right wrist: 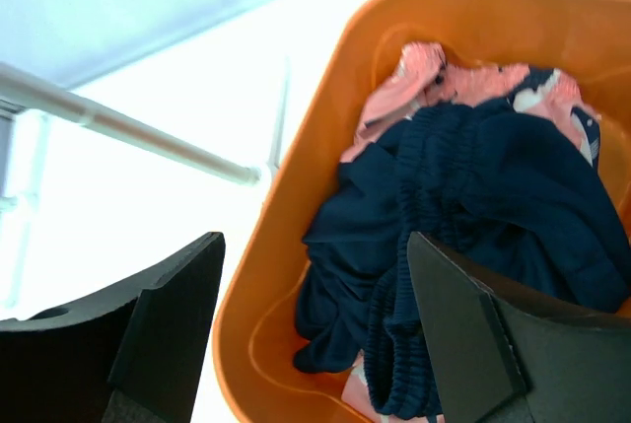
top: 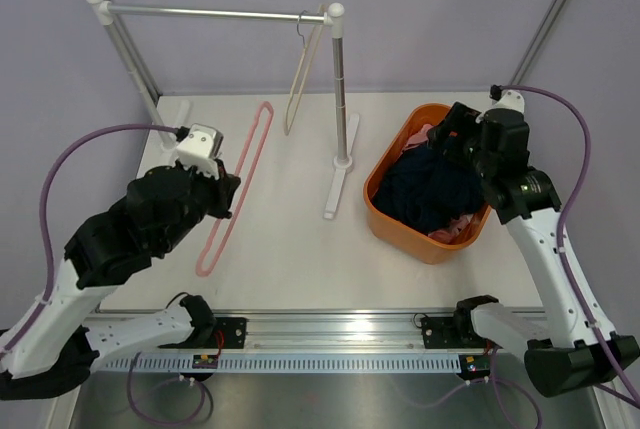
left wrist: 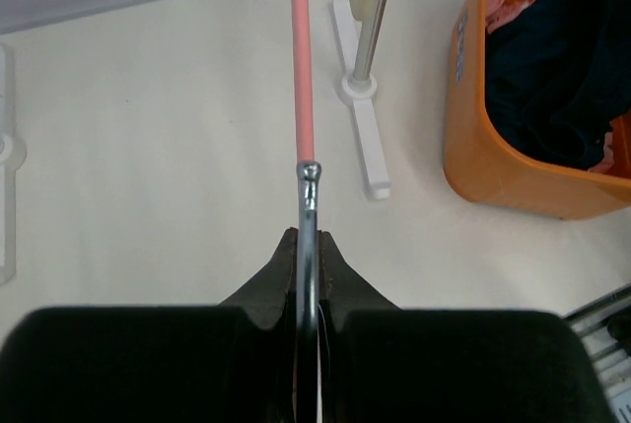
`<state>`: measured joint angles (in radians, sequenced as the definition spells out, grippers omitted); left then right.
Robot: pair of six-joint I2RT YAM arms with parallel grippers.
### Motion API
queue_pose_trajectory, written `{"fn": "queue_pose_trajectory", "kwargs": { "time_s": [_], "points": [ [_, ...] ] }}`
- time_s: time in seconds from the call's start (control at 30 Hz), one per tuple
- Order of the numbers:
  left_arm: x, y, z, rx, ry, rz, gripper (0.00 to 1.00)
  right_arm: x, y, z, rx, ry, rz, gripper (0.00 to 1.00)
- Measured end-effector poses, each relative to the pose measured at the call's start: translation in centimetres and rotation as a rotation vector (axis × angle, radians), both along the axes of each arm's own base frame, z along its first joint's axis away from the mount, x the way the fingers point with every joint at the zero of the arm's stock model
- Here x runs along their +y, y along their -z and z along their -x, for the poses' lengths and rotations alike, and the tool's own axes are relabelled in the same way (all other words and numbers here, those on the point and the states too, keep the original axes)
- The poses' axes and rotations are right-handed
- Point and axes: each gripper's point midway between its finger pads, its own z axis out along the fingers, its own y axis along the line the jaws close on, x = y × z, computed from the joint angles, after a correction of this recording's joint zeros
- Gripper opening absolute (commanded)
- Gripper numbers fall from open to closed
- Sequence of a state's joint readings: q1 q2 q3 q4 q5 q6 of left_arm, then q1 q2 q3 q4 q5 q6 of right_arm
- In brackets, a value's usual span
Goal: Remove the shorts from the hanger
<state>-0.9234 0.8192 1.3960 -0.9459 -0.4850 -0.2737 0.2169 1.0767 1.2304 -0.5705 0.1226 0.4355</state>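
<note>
Top external view gives you both garments inside the orange basket point(top: 388, 157) on the right side of the bench point(top: 290, 249). The navy shorts point(top: 432, 194) lie bunched on top and fill most of it. The pink shorts point(top: 458, 231) show beneath them at the near rim and again at the far corner. On the right wrist view you can make out the navy elastic waistband in the middle of the heap, and the navy-and-white blotches on the pink cloth behind it.

Your right tool point(right wrist: 314, 265) hangs over the basket with its jaws spread wide and nothing between them. One finger overlaps the navy cloth in that view, and you cannot tell whether it touches.

Your left tool point(left wrist: 309, 246) is clamped narrowly on the metal hook of the pink hanger point(top: 235, 189). The hanger's frame is bare and shows from above as a long, thin loop over the left part of the bench, well apart from the basket.

Beyond it stands the white clothes rack point(top: 340, 89), with one foot near the basket's left wall. A cream hanger point(top: 298, 79), also bare, hangs from the right end of its rail.
</note>
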Motion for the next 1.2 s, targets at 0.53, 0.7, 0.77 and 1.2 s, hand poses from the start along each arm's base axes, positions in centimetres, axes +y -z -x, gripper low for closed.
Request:
{"fn": "queue_pose_trajectory", "kwargs": {
  "time_s": [0.53, 0.7, 0.77, 1.2],
  "points": [
    [2.3, -0.2, -10.7, 0.16, -0.106, 0.086, 0.0, 1.0, -3.2, 2.2, -0.096, -0.093, -0.026, 0.85],
    [1.9, -2.2, -15.1, 0.15, -0.038, 0.158, 0.0, 1.4, -3.1, 2.3, -0.093, -0.122, -0.028, 0.85],
    [2.0, -3.1, -17.2, 0.137, -0.017, 0.184, 0.0, 1.6, -3.2, 2.4, -0.093, -0.135, -0.031, 0.85],
    [-0.7, -5.6, -24.6, 0.09, 0.153, 0.238, 0.0, 3.3, -3.5, 3.0, -0.095, -0.229, -0.067, 0.85]
  ]
}}
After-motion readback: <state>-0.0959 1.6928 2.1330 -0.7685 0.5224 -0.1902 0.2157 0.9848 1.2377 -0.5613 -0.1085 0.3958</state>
